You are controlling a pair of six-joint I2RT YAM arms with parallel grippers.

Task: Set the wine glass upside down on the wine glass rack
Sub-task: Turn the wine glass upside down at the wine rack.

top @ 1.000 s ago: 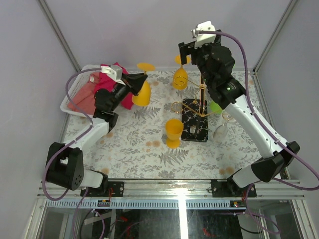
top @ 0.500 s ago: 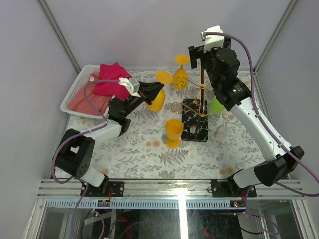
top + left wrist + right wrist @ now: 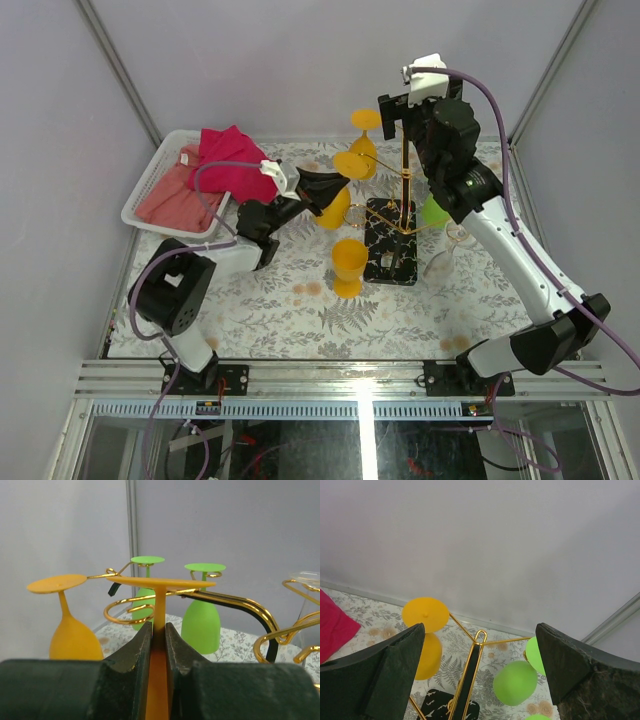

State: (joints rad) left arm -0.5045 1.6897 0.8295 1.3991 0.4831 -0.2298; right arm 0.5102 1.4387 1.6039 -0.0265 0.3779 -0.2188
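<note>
My left gripper (image 3: 318, 188) is shut on the stem of an orange wine glass (image 3: 338, 210), held upside down with its foot uppermost. In the left wrist view the stem (image 3: 159, 611) runs up between the closed fingers to the flat foot, which sits level with the curled gold arms of the wine glass rack (image 3: 227, 600). The rack (image 3: 403, 180) stands on its black base just right of the held glass. Another orange glass (image 3: 362, 152) and a green one (image 3: 433, 210) hang on it. My right gripper (image 3: 392, 108) is open above the rack's top (image 3: 480, 636), holding nothing.
A third orange glass (image 3: 349, 265) stands upright on the patterned cloth in front of the rack base (image 3: 392, 250). A clear glass (image 3: 443, 258) hangs at the rack's right. A white tray (image 3: 142, 190) with red cloths (image 3: 225, 155) sits at the back left.
The left gripper has carried the orange glass rightward from near the tray to just beside the rack's arms. The right gripper moved slightly down and to the right, then held still, staying open.
</note>
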